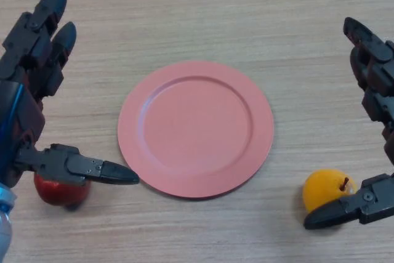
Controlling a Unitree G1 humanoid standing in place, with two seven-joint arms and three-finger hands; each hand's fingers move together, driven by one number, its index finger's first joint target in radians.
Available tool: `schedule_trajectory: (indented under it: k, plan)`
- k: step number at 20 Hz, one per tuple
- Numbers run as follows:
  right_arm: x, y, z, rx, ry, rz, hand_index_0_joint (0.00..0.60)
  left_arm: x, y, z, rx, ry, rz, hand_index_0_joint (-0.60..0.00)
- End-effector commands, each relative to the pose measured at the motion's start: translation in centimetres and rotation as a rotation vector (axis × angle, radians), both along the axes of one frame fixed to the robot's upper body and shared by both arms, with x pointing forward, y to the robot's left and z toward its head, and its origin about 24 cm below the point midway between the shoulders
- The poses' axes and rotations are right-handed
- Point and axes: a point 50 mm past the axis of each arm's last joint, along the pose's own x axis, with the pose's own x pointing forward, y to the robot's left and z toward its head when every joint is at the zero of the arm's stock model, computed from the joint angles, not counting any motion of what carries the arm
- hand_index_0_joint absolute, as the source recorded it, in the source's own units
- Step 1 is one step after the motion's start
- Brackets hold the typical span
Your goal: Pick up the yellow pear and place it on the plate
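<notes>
We find the yellow pear (pixel 328 190) at lower right, right of the pink plate (pixel 196 129), seemingly beneath our right hand (pixel 374 78), whose fingers spread open, empty. Our left hand (pixel 37 78), equally open, hovers over a red fruit (pixel 60 190) at lower left.

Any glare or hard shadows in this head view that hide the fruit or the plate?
Head view: lighting is soft and even; the pink plate shows only a faint sheen on its left rim, no glare. The yellow pear casts a small soft shadow and is partly covered by the right hand. The red apple sits partly under the left hand, dim but readable.
</notes>
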Motion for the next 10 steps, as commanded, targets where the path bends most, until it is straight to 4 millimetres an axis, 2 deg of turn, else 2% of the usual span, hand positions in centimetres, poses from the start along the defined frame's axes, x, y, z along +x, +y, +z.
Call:
schedule_trajectory:
  k: [1,7,10]
  plan:
    - [-1.0,0.0,2.8,-0.038,-0.217,0.006,0.0,-1.2,0.5,2.6,0.058,-0.209,0.042,0.0]
    - [-0.8,-0.1,2.3,-0.05,-0.222,0.0,0.0,-1.3,0.3,2.4,0.137,-0.179,0.014,0.0]
    - [-0.3,-1.2,1.0,-0.099,-0.22,-0.026,0.0,-1.1,0.2,2.2,0.139,-0.161,0.007,0.0]
